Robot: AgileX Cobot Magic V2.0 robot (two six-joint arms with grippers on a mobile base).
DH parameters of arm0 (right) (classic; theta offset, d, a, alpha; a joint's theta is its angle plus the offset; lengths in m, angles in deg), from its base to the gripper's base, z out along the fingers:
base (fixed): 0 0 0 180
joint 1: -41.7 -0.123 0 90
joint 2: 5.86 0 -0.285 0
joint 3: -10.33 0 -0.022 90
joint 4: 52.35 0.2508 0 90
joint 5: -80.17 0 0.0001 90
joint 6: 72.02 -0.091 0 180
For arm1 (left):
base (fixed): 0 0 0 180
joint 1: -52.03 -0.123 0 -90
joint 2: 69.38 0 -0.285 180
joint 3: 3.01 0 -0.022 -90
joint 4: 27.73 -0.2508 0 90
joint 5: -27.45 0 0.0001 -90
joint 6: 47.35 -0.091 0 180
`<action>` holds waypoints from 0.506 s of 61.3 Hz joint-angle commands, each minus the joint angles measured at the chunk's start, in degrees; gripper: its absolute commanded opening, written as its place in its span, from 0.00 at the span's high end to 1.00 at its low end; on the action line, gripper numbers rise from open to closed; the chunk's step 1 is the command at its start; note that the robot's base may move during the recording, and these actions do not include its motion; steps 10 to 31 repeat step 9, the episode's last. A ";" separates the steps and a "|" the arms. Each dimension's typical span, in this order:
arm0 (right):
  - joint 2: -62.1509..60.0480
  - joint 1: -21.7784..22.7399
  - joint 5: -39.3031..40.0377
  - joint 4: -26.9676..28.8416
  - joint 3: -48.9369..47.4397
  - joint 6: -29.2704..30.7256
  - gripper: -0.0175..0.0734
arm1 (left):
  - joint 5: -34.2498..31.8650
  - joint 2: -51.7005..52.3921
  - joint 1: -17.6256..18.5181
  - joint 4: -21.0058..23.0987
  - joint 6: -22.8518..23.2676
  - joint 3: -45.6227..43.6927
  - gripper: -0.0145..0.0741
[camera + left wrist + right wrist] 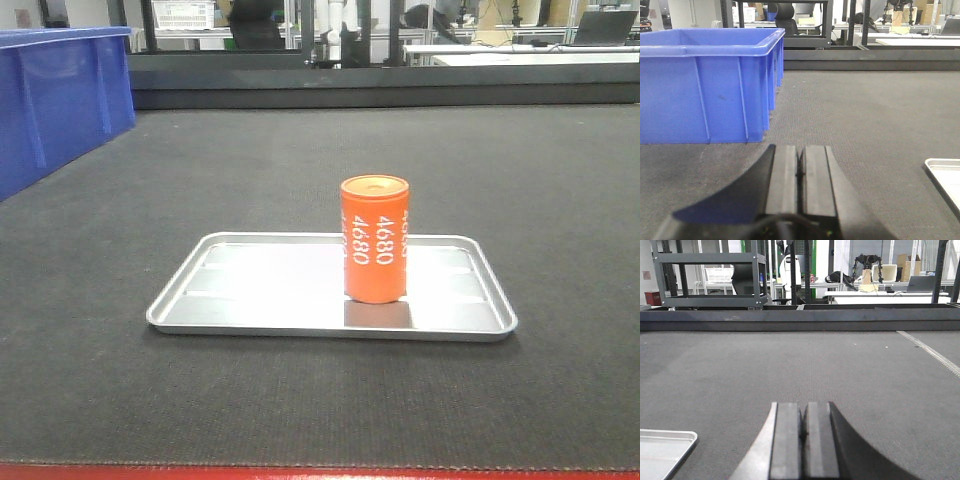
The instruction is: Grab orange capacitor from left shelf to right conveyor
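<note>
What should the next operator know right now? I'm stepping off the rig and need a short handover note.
Left gripper: shut, empty, drawn back short of the belt.
Right gripper: shut, empty, drawn back short of the belt.
Capacitor: upright on the steel tray, which lies on the belt; nothing touches it. The shelf is not in view.
Done: the capacitor appears to be delivered and released.
Left: probably nothing, beyond confirming that the tray is the intended spot.
</note>
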 commanded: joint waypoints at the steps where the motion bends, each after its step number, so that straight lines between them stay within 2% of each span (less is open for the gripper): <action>1: -1.20 0.39 5.50 -0.44 0.11 0.81 0.75 | -5.16 -0.58 0.17 0.31 0.00 -0.45 0.95; 31: -1.20 0.39 5.50 -0.44 0.11 0.81 0.75 | -5.16 -0.58 0.17 0.31 0.00 -0.45 0.95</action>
